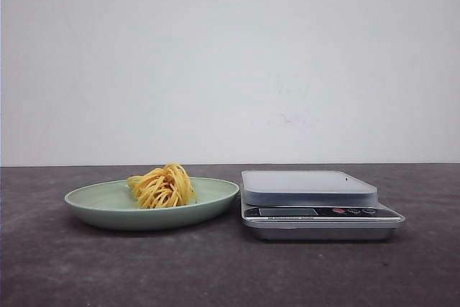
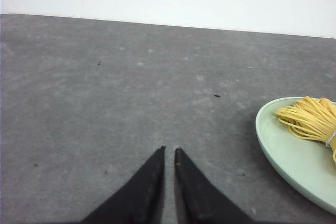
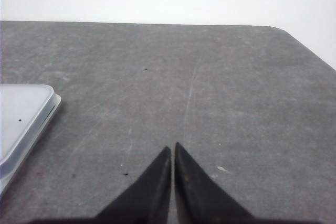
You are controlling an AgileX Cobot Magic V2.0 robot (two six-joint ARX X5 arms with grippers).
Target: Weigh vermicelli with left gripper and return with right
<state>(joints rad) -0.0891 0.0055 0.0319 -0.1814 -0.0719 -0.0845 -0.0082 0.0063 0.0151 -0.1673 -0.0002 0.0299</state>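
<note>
Looking forward over the table, the noodles (image 1: 163, 186) sit in a nest on the green plate (image 1: 93, 205), just left of the scale (image 1: 316, 203), whose tray is bare — nothing weighed yet. From the left wrist, the left gripper (image 2: 169, 151) hovers over the table beside the plate, fingers nearly together; it should spread wide before closing low around the nest. From the right wrist, the right gripper (image 3: 172, 148) waits near the scale, fingers pressed together.

left gripper (image 2: 169, 153) closed, empty | vermicelli (image 2: 310, 120) on plate (image 2: 283, 150)
</note>
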